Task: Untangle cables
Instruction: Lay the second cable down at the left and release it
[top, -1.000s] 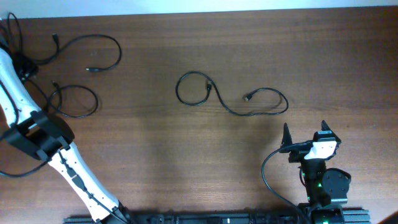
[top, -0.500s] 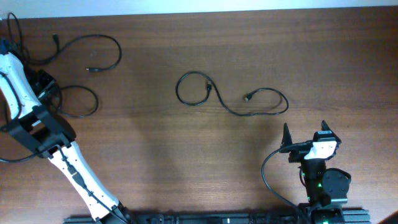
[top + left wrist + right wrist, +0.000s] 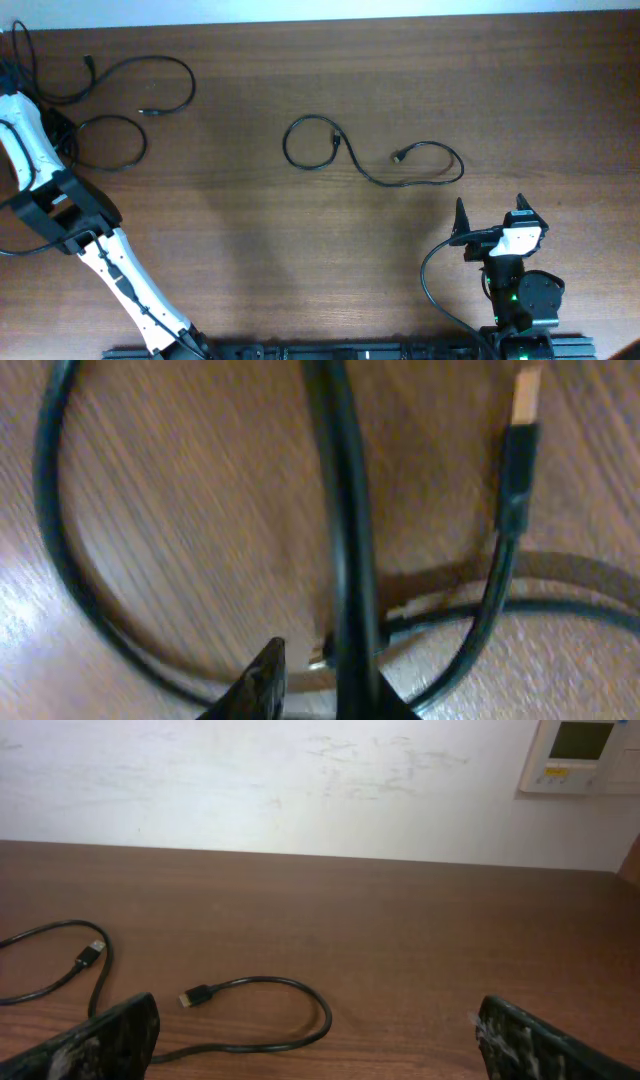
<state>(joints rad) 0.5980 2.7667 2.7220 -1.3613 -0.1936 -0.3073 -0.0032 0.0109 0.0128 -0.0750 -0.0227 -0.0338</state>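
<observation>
Left gripper (image 3: 55, 128) sat at the far left edge of the table (image 3: 300, 260), down in the left-hand cables. Left wrist view was blurred and very close: one fingertip (image 3: 262, 678) at bottom centre, a black strand (image 3: 340, 510) running straight up the frame from just beside it, and a sliver of wood showing between the two. The other finger wasn't clearly visible, so I couldn't tell whether that pincer was clamped or apart. A plug (image 3: 520, 420) with a gold tip lay to the right of the strand.

Looped cable (image 3: 146, 140) lay just beside the left gripper as a closed oval. Top-left cable (image 3: 192, 85) arced above it, near but not visibly crossing it in the overhead view.

Centre cable (image 3: 284, 145) lay alone mid-table, well apart from the left pair: a small loop on the left, then a wider open curl to the right ending in a plug.

Right gripper (image 3: 492, 212) was parked near the right front, short of the centre cable, with fingers (image 3: 110, 1035) spread wide and nothing between them.
</observation>
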